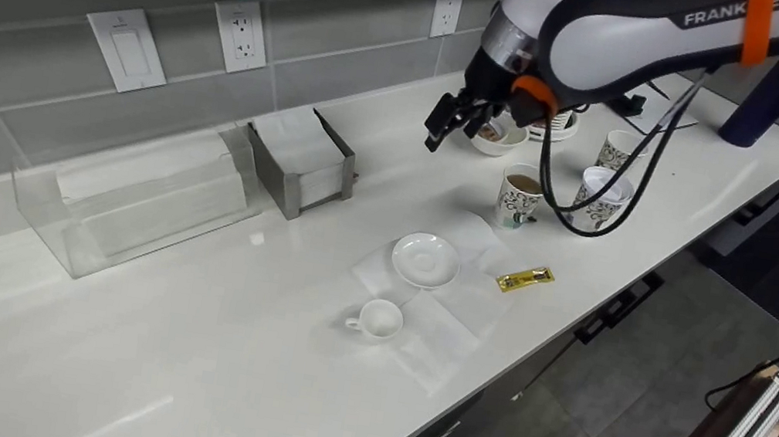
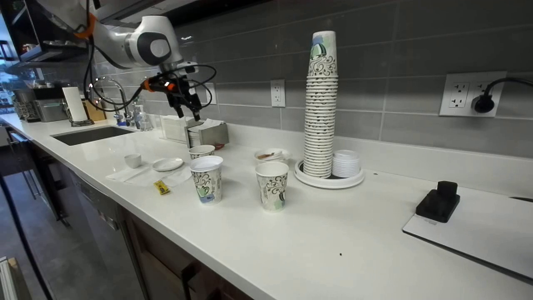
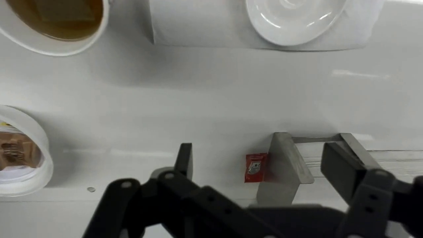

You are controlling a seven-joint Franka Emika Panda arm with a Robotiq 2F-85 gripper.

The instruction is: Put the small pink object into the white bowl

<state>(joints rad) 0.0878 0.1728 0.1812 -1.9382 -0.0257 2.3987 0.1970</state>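
A small red packet, the only pinkish-red thing I see, lies on the counter against the metal napkin holder. It shows as a small patch in both exterior views. The white bowl stands near the wall with brown packets in it. It is cut off at the left of the wrist view and partly behind a paper cup in an exterior view. My gripper is open and empty, high above the counter. In the wrist view its fingers stand apart, with the packet appearing between them.
The napkin holder stands beside the packet, with a clear dispenser beyond. A paper cup of tea, other paper cups, a saucer, a small white cup and a yellow packet stand toward the front. A tall cup stack stands near the bowl.
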